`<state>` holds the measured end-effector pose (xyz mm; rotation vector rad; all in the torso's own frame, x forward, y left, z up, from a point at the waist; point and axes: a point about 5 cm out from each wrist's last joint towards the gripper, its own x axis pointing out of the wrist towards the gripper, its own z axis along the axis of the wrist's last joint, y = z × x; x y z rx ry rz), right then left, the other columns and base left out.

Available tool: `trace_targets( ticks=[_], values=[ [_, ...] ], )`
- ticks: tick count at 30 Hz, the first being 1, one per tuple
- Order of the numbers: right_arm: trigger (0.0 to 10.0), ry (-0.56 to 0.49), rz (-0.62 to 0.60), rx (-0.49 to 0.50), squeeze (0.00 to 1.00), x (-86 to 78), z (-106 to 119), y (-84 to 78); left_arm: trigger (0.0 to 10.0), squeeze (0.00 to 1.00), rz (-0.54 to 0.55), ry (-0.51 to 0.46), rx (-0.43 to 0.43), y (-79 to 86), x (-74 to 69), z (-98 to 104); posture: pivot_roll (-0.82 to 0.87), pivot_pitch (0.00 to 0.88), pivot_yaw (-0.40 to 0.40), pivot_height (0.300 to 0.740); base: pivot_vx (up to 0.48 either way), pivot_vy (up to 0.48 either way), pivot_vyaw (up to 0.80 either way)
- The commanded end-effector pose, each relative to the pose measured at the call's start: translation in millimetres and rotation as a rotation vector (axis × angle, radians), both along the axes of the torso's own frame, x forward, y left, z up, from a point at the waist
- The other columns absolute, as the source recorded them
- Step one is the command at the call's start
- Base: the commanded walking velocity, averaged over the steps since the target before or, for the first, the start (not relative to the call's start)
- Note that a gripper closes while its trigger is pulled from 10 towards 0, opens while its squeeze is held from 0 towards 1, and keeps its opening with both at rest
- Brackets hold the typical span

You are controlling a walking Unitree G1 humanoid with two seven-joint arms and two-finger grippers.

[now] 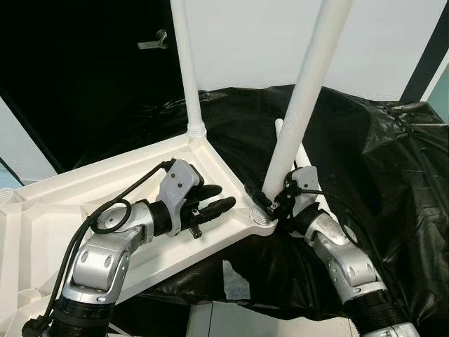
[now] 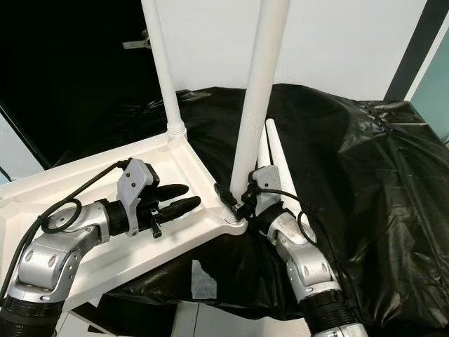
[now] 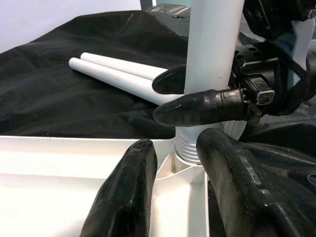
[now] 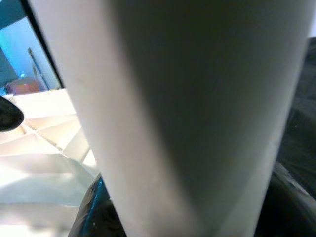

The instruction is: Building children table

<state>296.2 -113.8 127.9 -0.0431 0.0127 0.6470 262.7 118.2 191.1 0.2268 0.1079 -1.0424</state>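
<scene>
Tabletop: white moulded plastic tabletop (image 1: 105,182), upside down, ribbed underside up, filling the lower left of the head views; near corner at lower centre, resting over the black sheet.
Near leg: long white plastic tube leg (image 1: 309,91), seated in the threaded corner socket (image 1: 263,217) at lower centre, leaning up toward the top right of centre.
Far leg: second white tube leg (image 1: 188,63), upright in the far corner socket, upper centre-left.
Spare legs: two loose white tubes (image 3: 118,74), side by side and touching, flat on the black sheet just behind the near corner; upper left of the left wrist view.
Right hand: right hand (image 1: 275,200), lower centre-right, black fingers clamped on the base of the near leg just above the socket; white tube looming large and close across the right wrist view.
Left hand: left hand (image 1: 210,202), lower centre-left, resting over the tabletop underside, pointed at the near corner, fingers (image 3: 123,197) apart and gripping nothing; a short way from the leg, not touching it.
Covering: crumpled black plastic sheet (image 1: 379,168) spread across the middle and right of the head views, beneath the tabletop corner and spare tubes.
Background: white wall (image 1: 259,35) at top; dark door with a metal lever handle (image 1: 153,42) at upper left.
Floor: pale tiles (image 1: 231,323) at the bottom edge.
</scene>
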Motion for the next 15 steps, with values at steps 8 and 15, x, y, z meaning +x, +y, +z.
trace_targets(
  ticks=[8, 15],
  values=[
    [10.0, 0.323, -0.026, -0.071, 0.00, -12.5, -54, -15.1, 10.0, 0.00, 0.095, -0.022, -0.008, 5.2, 1.7, 1, 0.08, 0.000, 0.023, 0.740, 0.000, 0.000, 0.00],
    [10.0, 0.384, -0.099, 0.017, 0.00, -8.7, -56, -24.8, 10.0, 0.00, 0.095, -0.020, -0.008, 5.0, 0.8, 1, 0.09, 0.000, 0.027, 0.740, 0.000, 0.000, 0.00]
  ],
)
